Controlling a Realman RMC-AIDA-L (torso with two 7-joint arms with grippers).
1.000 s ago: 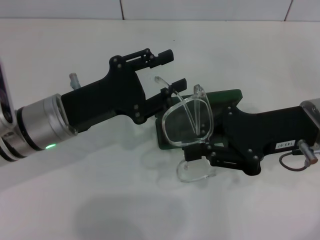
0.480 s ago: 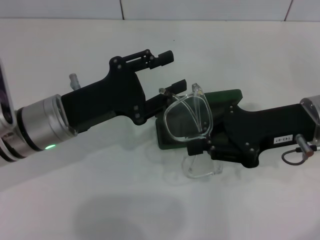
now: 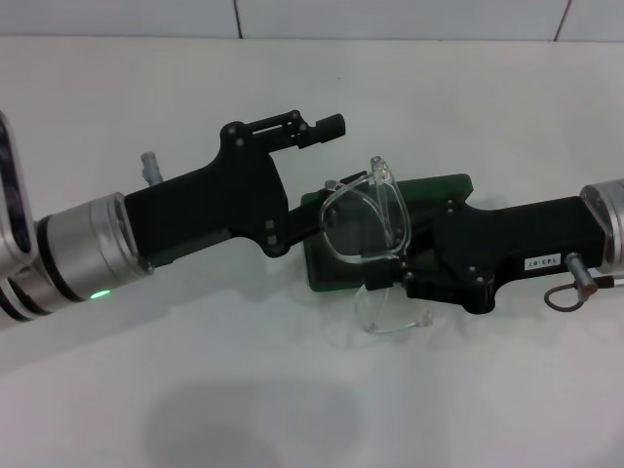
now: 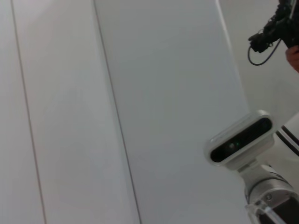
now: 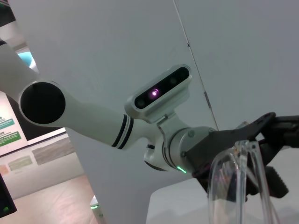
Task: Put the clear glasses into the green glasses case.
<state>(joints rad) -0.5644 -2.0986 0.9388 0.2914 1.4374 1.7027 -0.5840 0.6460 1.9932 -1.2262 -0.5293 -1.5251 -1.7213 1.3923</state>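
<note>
Clear glasses [image 3: 366, 226] stand upright over the green glasses case [image 3: 429, 190], which lies on the white table [image 3: 292, 390]. We see the right gripper [image 3: 390, 278] pinching the frame, one lens of the glasses hanging below the grip. Our left gripper [image 3: 327, 156] sits just beside the lens, fingers spread, lower finger above the case edge; whether it touches the glasses we cannot tell.
</note>
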